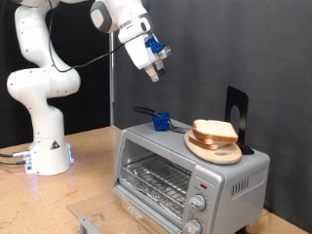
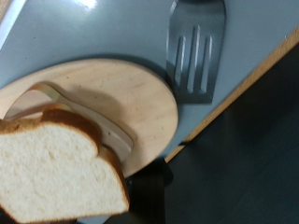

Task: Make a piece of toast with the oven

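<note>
The silver oven [image 1: 161, 156] stands at the lower right of the exterior view, its glass door folded down open with the wire rack showing inside. A round wooden plate [image 1: 226, 156] rests on its roof and carries the piece of toast [image 1: 214, 130], pale with a brown crust, lying on top of another slice. My gripper [image 1: 153, 76] hangs high above the oven's left end, well clear of everything, with nothing seen between its fingers. The wrist view looks down on the toast [image 2: 56, 173] and the plate [image 2: 131, 93].
A silver slotted spatula [image 2: 194, 47] with a black handle [image 1: 161, 122] lies on the oven roof beside the plate. A black upright stand [image 1: 237, 112] is behind the plate. Knobs [image 1: 201, 202] and a red light [image 1: 203, 182] are on the oven front. The arm's white base [image 1: 44, 146] is at left.
</note>
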Controlling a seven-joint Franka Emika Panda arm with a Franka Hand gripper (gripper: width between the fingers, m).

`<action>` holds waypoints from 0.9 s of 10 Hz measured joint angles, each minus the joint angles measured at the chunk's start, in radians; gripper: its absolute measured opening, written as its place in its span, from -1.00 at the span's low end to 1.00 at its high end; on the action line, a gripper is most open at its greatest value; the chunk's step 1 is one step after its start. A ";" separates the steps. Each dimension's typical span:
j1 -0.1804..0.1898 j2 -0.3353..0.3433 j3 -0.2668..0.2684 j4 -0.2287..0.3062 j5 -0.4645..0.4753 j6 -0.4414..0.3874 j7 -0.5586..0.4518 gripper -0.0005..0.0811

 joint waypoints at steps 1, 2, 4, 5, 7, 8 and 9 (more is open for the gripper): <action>0.000 -0.037 0.032 -0.025 0.000 0.021 0.065 0.99; 0.000 -0.079 0.059 -0.051 0.000 0.026 0.120 0.99; 0.001 -0.155 0.089 -0.099 0.000 0.009 0.186 0.99; 0.001 -0.187 0.092 -0.117 0.000 -0.015 0.199 0.99; 0.001 -0.238 0.084 -0.141 0.009 -0.065 0.207 0.99; 0.001 -0.255 0.078 -0.150 0.018 -0.075 0.206 0.99; 0.001 -0.267 0.072 -0.155 0.024 -0.084 0.206 0.99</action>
